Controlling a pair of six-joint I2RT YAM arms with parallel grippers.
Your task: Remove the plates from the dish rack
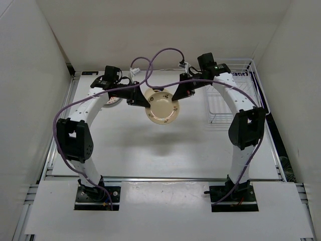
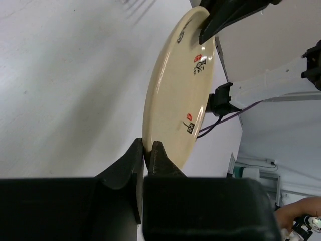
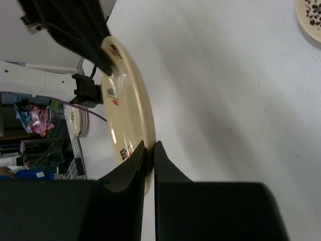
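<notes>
- Nearest us, the left arm (image 1: 75, 138) and right arm (image 1: 246, 128) arch inward.
- Beneath them we see the white table (image 1: 150, 150).
- We find the dish rack (image 1: 218, 108) far right, under the right arm.
- We see a cream plate (image 1: 162, 108) held between both arms, left of the rack.
- We spot a patterned plate (image 1: 113, 100) flat on the table, far left.
- We see the left gripper (image 2: 148, 150) clamped on one rim of the cream plate, the right gripper (image 3: 149, 148) on the opposite rim.
</notes>
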